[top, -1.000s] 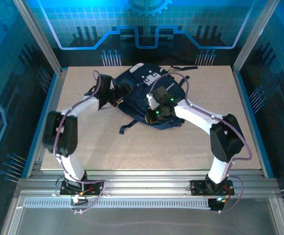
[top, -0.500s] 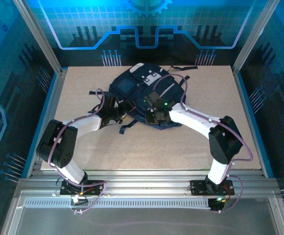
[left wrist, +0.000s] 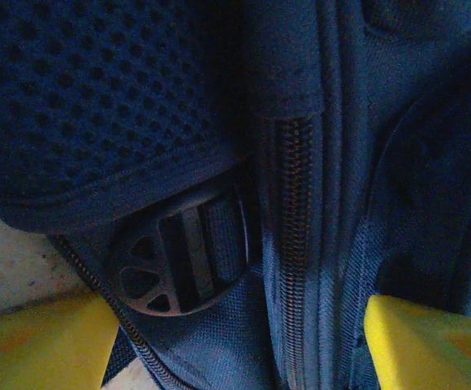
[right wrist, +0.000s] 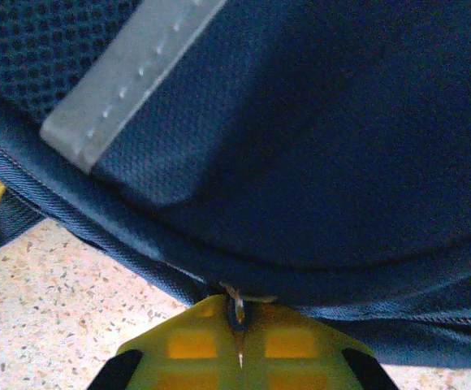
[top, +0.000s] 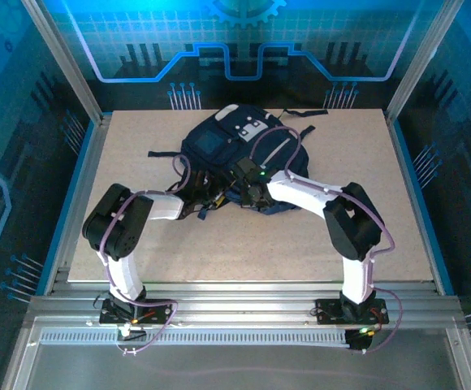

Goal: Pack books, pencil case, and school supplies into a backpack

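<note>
Backpack (top: 234, 140) — settled flat, front panel uppermost. Left gripper (top: 206, 197) and right gripper (top: 244, 193) — drew together, lowered to its near edge.

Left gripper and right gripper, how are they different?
The left gripper's jaws stand wide apart, with the backpack's zipper and a black buckle between them; the right gripper's jaws are closed together. The left gripper grips nothing, while the right gripper seems to pinch a small metal zipper pull. Both have yellow fingers and sit at the backpack's near edge.
</note>
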Available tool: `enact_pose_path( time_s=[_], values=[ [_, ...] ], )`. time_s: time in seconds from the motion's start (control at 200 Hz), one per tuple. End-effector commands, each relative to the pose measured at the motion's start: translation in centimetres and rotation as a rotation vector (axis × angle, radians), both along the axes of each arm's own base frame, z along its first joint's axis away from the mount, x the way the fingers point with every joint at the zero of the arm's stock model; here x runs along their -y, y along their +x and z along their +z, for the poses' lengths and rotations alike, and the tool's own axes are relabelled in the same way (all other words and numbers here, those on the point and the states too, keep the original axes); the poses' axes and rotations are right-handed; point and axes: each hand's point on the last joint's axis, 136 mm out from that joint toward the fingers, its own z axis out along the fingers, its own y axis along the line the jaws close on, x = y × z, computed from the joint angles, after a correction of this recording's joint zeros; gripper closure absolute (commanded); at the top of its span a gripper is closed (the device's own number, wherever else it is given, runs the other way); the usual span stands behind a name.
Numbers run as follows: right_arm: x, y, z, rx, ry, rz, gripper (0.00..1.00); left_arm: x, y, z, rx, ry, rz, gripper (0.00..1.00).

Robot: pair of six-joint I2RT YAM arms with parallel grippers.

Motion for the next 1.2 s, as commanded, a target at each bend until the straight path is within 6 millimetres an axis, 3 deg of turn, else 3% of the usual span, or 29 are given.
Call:
enact_pose_path(
  time_s=[0.0, 0.17, 0.255, 0.305, 0.375, 0.44, 0.55, 0.685, 0.921, 1.196],
  values=[
    [-0.8, -0.7, 3.1, 0.035, 0.073, 0.081, 1.00, 0.0, 1.0, -1.6, -0.018, 0.004, 0.035, 0.19],
    [-2.9, -3.1, 4.7, -0.036, 0.202, 0.206, 1.00, 1.7, 0.3, -2.7, -0.037, 0.062, -0.021, 0.18],
    [-3.5, -4.3, 5.0, -0.081, 0.259, 0.237, 1.00, 1.6, 0.0, -3.9, -0.045, 0.062, 0.001, 0.24],
    [-3.8, -5.0, 5.0, -0.104, 0.287, 0.247, 1.00, 1.3, 0.2, -4.3, -0.036, 0.052, 0.029, 0.35],
    [-3.5, -5.7, 4.9, -0.130, 0.292, 0.262, 1.00, 0.7, 0.7, -4.6, -0.018, 0.053, 0.056, 0.64],
    [-2.9, -6.2, 4.8, -0.141, 0.270, 0.288, 1.00, 0.0, 1.5, -4.4, -0.007, 0.058, 0.067, 0.82],
    [-0.4, -6.6, 4.1, -0.167, 0.187, 0.327, 1.00, -1.5, 2.9, -3.7, 0.008, 0.082, 0.085, 1.00],
    [4.5, -5.8, 3.1, -0.181, 0.054, 0.312, 1.00, -3.6, 3.9, -2.5, 0.025, 0.136, 0.091, 1.00],
    [11.3, -2.9, 2.3, -0.128, -0.065, 0.230, 1.00, -6.0, 4.0, -1.5, 0.030, 0.174, 0.098, 1.00],
    [18.5, 1.2, 4.0, -0.007, -0.247, 0.131, 1.00, -8.9, 3.8, -0.5, 0.025, 0.208, 0.097, 1.00]
  ],
)
